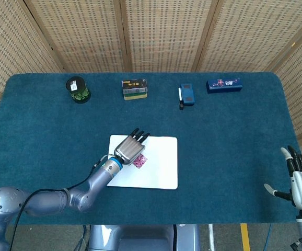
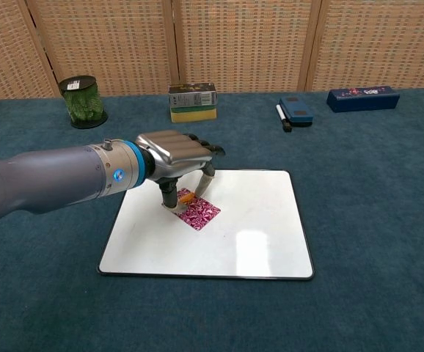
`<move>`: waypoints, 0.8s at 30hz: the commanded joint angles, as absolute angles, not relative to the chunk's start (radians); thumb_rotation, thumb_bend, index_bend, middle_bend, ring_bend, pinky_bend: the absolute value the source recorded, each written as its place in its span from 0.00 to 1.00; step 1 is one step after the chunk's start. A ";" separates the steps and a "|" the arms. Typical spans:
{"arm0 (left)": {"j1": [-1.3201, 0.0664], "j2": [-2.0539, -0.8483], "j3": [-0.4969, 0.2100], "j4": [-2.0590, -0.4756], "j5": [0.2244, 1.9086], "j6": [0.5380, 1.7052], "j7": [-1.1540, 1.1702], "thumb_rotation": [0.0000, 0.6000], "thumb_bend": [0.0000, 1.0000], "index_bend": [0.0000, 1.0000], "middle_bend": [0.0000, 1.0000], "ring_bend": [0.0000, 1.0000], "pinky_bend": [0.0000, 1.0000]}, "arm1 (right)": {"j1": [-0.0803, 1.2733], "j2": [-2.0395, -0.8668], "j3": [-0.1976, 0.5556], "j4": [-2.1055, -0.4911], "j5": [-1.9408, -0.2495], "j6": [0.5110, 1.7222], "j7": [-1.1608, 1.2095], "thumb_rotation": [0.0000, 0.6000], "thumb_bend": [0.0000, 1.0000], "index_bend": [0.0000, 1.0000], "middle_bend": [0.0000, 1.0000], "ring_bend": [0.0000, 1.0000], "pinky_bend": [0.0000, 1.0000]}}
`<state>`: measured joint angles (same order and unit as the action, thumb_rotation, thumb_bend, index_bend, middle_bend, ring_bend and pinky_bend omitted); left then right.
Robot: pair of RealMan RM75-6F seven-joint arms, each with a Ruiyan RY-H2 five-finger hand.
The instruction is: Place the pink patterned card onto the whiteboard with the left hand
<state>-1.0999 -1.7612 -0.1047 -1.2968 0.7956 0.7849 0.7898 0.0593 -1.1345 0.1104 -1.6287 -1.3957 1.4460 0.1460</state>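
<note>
1. Chest view shows the pink patterned card (image 2: 199,213) lying flat on the whiteboard (image 2: 256,235), in the board's upper-left part, its long axis running diagonally from upper left to lower right across the board
2. Left hand (image 2: 175,155) hangs palm down over the card's upper-left end, its fingers (image 2: 206,185) curled downward and its thumb tip down at the card's near corner; whether the tips actually press or pinch the card I cannot tell
3. Head view has the same left hand (image 1: 129,149) covering part of the card (image 1: 140,161), with a sizeable pink patch showing just below and right of its palm
4. Right hand (image 1: 300,179) sits at the table's far right edge, fingers spread apart and holding nothing
5. Along the back of the blue table (image 2: 373,183) stand a green spool (image 2: 82,102), a small box (image 2: 192,101), a marker beside an eraser (image 2: 295,110), and a dark blue case (image 2: 363,97), all well apart from the whiteboard
</note>
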 commanded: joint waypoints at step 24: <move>-1.091 -1.649 -0.123 -1.484 0.812 0.896 0.758 1.00 0.20 0.07 0.00 0.00 0.00 | 0.058 -1.132 0.111 -1.631 -1.394 1.443 0.150 1.00 0.00 0.00 0.00 0.00 0.00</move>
